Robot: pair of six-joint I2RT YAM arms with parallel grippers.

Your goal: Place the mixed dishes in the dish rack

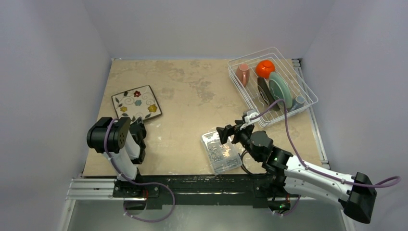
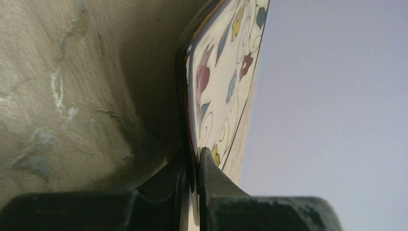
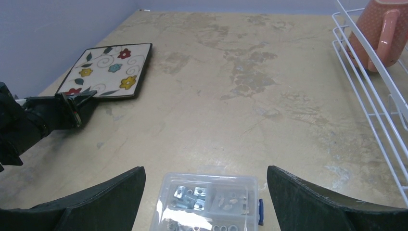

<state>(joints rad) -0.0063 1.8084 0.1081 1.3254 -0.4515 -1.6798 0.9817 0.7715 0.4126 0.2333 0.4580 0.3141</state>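
from above: the white floral square plate [image 1: 136,102] lies left on the tabletop [image 1: 192,96], well apart from the dish rack [image 1: 250,94]. left wrist: the left end effector [image 2: 195,156] is clamped on the plate's edge. right wrist: the right end effector [image 3: 204,169] is spread wide near a clear box [image 3: 207,202].

Left arm [image 1: 126,156], right arm [image 1: 312,177]: black joints, white links, purple cables [image 1: 287,126]; black wedge-shaped tool fingers [image 3: 332,207].
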